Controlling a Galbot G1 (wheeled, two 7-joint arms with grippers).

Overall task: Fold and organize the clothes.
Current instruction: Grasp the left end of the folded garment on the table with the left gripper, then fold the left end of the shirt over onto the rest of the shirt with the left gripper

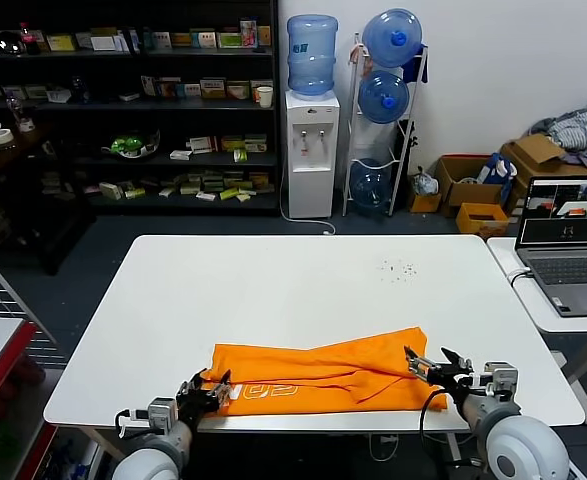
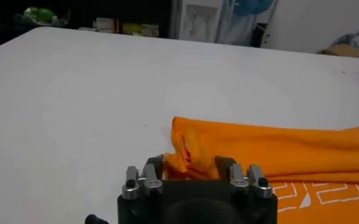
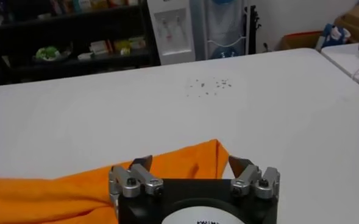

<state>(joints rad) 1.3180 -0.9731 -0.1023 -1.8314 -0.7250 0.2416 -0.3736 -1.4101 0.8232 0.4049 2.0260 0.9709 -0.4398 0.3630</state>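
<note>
The bright orange T-shirt lies folded into a long strip near the table's front edge, with white lettering facing up. My left gripper is at the shirt's left end. In the left wrist view its fingers press on a bunched corner of orange fabric. My right gripper is at the shirt's right end. In the right wrist view it is open, with the shirt's pointed corner lying between the spread fingers, apart from both.
The white table carries small dark specks at the far right. A laptop sits on a side table to the right. A water dispenser, shelves and cardboard boxes stand behind.
</note>
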